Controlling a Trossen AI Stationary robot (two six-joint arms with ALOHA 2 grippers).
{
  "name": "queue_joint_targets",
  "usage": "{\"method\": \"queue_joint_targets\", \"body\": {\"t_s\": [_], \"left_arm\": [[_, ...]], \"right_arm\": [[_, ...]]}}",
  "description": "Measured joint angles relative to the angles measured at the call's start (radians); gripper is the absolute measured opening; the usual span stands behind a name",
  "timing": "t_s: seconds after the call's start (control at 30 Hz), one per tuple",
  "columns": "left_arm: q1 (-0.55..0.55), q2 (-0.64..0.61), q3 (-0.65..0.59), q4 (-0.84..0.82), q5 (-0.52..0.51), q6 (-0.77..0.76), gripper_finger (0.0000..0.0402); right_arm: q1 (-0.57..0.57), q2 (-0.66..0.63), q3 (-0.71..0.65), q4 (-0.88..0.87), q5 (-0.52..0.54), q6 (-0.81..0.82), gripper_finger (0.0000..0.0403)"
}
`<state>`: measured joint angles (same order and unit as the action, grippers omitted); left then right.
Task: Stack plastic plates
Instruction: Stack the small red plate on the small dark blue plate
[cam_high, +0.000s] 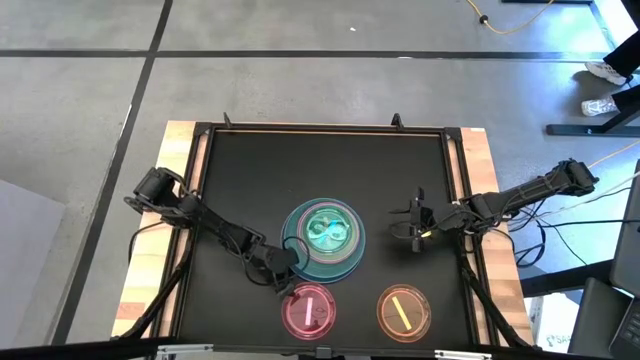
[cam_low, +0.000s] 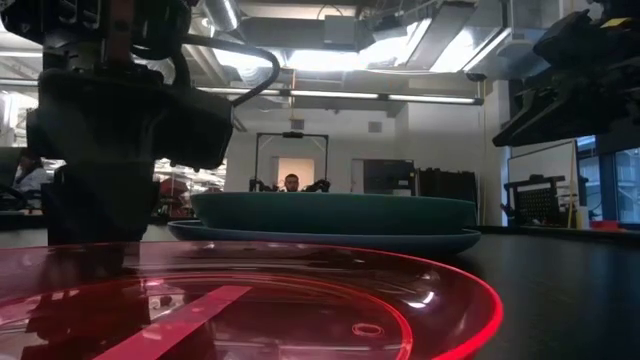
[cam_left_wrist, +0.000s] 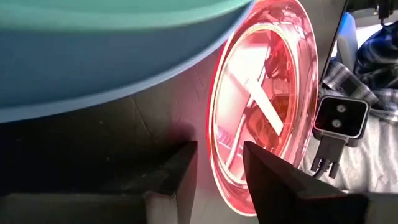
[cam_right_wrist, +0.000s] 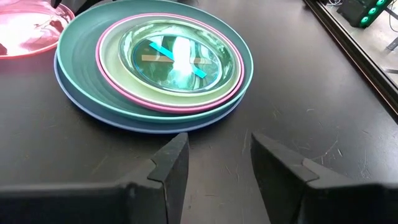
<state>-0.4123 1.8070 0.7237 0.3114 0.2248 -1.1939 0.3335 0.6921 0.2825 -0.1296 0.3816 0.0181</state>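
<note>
A stack sits mid-table: blue-grey plate at the bottom, then teal, pink and pale mint plates, with translucent green and blue striped dishes on top. A pink translucent dish and an orange one lie flat near the table's near edge. My left gripper is low between the stack and the pink dish, open, with its fingers on either side of the pink dish's rim. My right gripper hovers open to the right of the stack. My left gripper is open astride the far-left rim of the pink dish, coming in low and slanted down from the table's left. The dish lies flat on the table. I cannot tell whether either finger touches the rim.
The black mat is bare toward the far edge, framed by a raised black border on a wooden table. In the low view the pink dish fills the foreground and the stack stands behind it. A person shows far back in the room.
</note>
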Motion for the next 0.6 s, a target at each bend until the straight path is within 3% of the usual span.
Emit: {"method": "queue_joint_targets", "body": {"t_s": [0.47, 0.6], "left_arm": [[0.002, 0.004, 0.015, -0.010, -0.016, 0.124, 0.0011], [0.002, 0.004, 0.015, -0.009, -0.026, 0.158, 0.0005]], "right_arm": [[0.000, 0.000, 0.000, -0.001, 0.000, 0.000, 0.0165], [0.000, 0.000, 0.000, 0.000, 0.000, 0.000, 0.0165]]}}
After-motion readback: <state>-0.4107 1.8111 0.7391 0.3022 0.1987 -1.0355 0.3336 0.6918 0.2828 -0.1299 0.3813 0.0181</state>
